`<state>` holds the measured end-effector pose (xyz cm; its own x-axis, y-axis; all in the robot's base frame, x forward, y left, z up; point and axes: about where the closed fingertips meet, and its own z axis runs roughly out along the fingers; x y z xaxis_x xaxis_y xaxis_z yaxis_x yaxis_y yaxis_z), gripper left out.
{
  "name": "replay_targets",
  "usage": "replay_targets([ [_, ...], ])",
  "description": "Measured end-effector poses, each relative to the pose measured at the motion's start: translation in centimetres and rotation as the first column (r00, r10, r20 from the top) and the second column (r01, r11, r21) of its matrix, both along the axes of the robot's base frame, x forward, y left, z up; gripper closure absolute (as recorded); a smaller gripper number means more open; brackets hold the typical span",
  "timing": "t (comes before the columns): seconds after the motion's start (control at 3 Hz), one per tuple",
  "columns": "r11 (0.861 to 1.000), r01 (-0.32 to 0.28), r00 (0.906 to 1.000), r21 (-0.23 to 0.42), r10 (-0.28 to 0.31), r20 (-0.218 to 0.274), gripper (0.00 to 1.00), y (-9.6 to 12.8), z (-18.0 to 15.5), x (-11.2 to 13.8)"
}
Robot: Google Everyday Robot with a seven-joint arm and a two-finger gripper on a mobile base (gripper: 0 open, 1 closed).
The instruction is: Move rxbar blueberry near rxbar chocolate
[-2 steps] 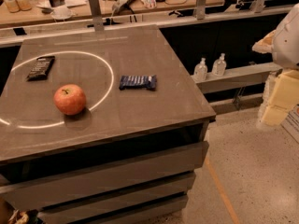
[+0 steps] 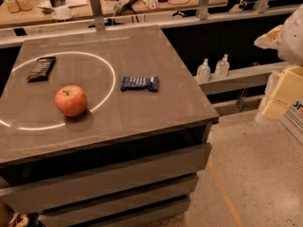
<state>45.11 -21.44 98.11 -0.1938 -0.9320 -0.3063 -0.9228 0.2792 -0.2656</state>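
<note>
The rxbar blueberry (image 2: 139, 83), a dark blue bar with pale lettering, lies flat on the grey table (image 2: 156, 112), right of the middle. The rxbar chocolate (image 2: 41, 68), a black-brown bar, lies at the table's far left, well apart from the blue bar. My gripper (image 2: 284, 91), with pale yellow and white parts, hangs at the right edge of the view. It is off the table, far to the right of both bars, and holds nothing that I can see.
A red apple (image 2: 71, 100) sits on the table between the two bars, nearer the front. A bright ring of light marks the tabletop. Two small clear bottles (image 2: 213, 69) stand on a ledge to the right. A cluttered bench runs along the back.
</note>
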Motion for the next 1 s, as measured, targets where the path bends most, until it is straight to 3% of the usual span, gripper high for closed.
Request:
replay_targets([
  [0.33,0.981,-0.078,0.9937,0.179,0.062,0.093,0.00,0.3,0.4,4.0],
  [0.67,0.923,-0.212,0.9712,0.322,0.162,0.175,0.00,2.2,0.7,8.5],
  [1.0,0.919,-0.218,0.9700,0.329,0.168,0.176,0.00,3.1,0.5,8.7],
])
